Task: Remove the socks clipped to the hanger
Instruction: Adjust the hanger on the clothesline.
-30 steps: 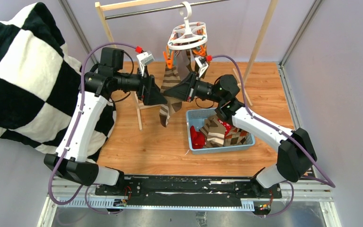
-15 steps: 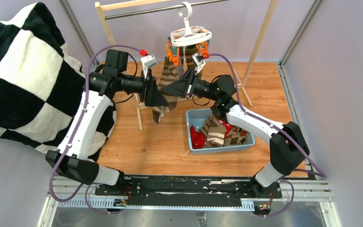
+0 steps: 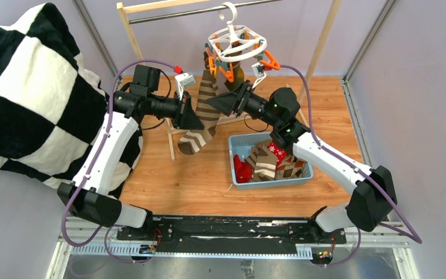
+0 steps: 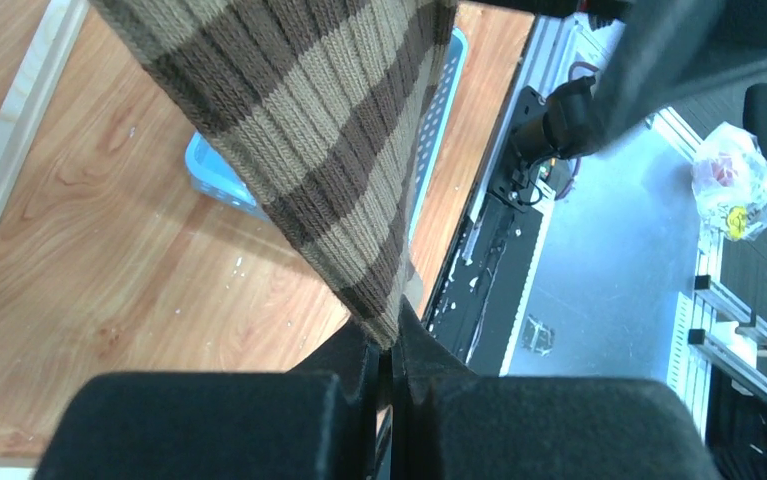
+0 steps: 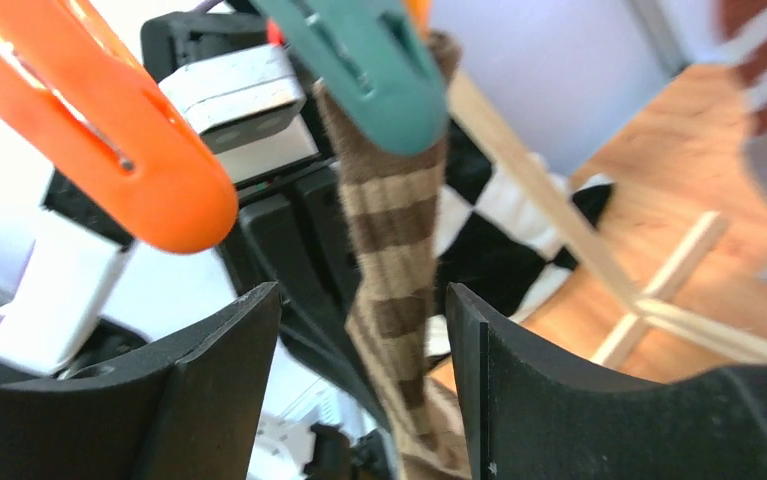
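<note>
Pinching the striped sock (image 4: 329, 150), left hand (image 4: 391, 345) clamped tight; right hand (image 5: 359, 300) gapes; teal clothespin (image 5: 369, 60) hides sock's top.

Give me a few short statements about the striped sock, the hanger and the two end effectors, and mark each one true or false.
1. The left end effector is shut on the striped sock. True.
2. The right end effector is shut on an orange clip. False: its jaws stand open on either side of the striped sock, just below a teal clip.
3. The blue basket is empty. False: it holds several socks.
4. The hanger hangs from the metal rod. True.
</note>
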